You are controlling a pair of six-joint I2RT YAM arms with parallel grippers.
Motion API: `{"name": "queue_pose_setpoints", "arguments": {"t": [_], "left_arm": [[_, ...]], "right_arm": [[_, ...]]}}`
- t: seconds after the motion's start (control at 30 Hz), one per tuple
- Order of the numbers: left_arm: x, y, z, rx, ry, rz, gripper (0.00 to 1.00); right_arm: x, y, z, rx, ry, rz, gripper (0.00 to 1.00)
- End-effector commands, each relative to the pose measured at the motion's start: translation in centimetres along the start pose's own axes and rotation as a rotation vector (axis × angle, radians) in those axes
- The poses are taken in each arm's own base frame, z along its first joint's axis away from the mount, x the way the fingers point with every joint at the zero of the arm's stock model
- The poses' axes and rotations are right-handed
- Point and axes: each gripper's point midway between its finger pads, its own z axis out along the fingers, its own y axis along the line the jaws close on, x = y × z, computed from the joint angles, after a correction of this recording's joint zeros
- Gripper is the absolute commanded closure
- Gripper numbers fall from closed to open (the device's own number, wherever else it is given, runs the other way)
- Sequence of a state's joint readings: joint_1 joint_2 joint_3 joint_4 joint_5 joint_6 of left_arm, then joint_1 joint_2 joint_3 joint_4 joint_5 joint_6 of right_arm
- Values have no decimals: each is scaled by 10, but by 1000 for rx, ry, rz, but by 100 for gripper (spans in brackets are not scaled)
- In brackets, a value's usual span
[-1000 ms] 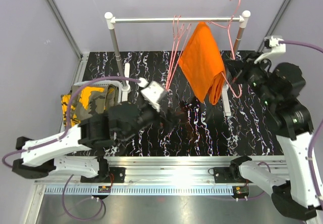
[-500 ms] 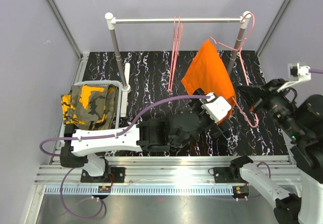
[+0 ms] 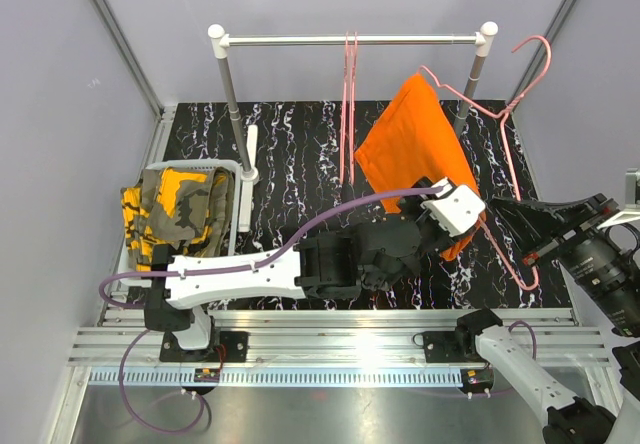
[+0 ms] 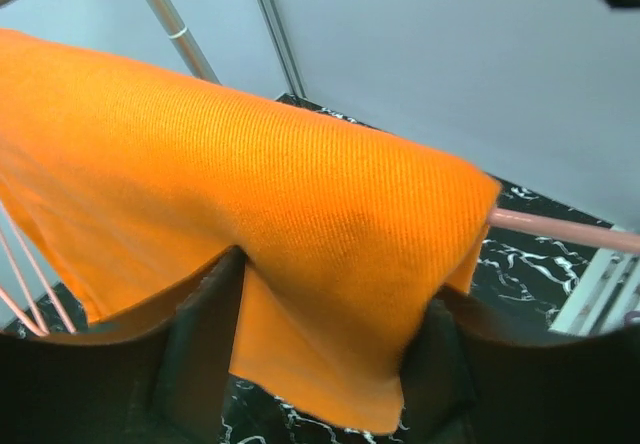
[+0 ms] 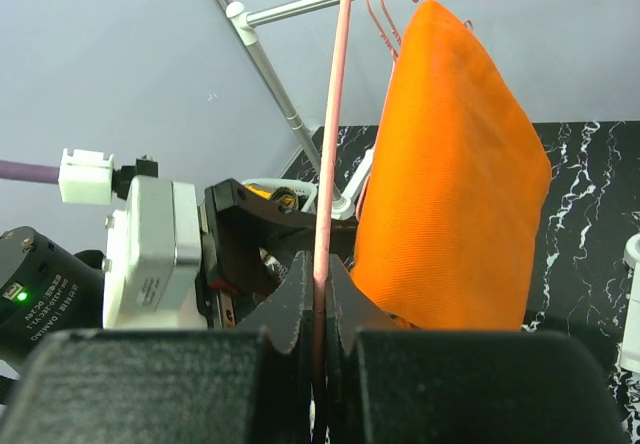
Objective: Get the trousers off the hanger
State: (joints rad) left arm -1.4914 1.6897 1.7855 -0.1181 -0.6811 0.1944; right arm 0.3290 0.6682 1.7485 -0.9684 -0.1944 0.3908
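**Orange trousers [image 3: 410, 149] draped on the pink hanger [image 5: 334, 114], which I hold off the rail [image 3: 350, 39] and out to the right.**

My right gripper [image 5: 320, 309] has its fingers pressed together on the hanger's wire, gripping it low on the frame, with the hook up past the rail's right-hand post. The trousers are folded over the hanger's bar and hang between the two arms, above the table [image 3: 290, 154]. My left gripper [image 4: 325, 304] reaches across to their near end. Its fingers [image 4: 200, 344] stand apart, one on each side of the hanging fold, and the cloth's lower edge dips into the gap between them. I cannot tell whether either pad touches the fabric. Spare hangers [image 3: 348, 94] hang on the rail.
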Motion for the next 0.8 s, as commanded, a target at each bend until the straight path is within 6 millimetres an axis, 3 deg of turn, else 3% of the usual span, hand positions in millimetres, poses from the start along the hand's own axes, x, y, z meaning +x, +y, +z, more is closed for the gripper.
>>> {"name": "queue_pose_setpoints", "arguments": {"t": [0.0,0.03,0.1,0.27,0.33,0.4,0.5,0.6,0.77], "left_arm": [[-30,18,-1,-67,-64,-43,52],[-30,19,-1,-68,-60,-39,68],[-31,20,-3,-64,-58,-42,72],[-34,22,-11,-39,-61,-47,52],[-34,25,-12,-48,-58,-38,49],[-32,31,-11,-88,-52,-26,67],[-34,37,-9,-136,-58,-23,76],[-42,39,-9,-143,-79,-46,100],[-51,48,-16,-160,-100,-73,100]], "right_arm": [[-71,48,-25,-181,-280,-72,100],[-71,46,-25,-173,-282,-73,100],[-69,40,-20,-143,-272,-79,100],[-65,31,-11,-112,-255,-82,100],[-65,32,-10,-115,-254,-81,100],[-67,36,-12,-130,-259,-77,100],[-69,44,-16,-167,-259,-70,100],[-65,43,-13,-167,-243,-70,100],[-49,15,8,-57,-185,-83,100]]}}
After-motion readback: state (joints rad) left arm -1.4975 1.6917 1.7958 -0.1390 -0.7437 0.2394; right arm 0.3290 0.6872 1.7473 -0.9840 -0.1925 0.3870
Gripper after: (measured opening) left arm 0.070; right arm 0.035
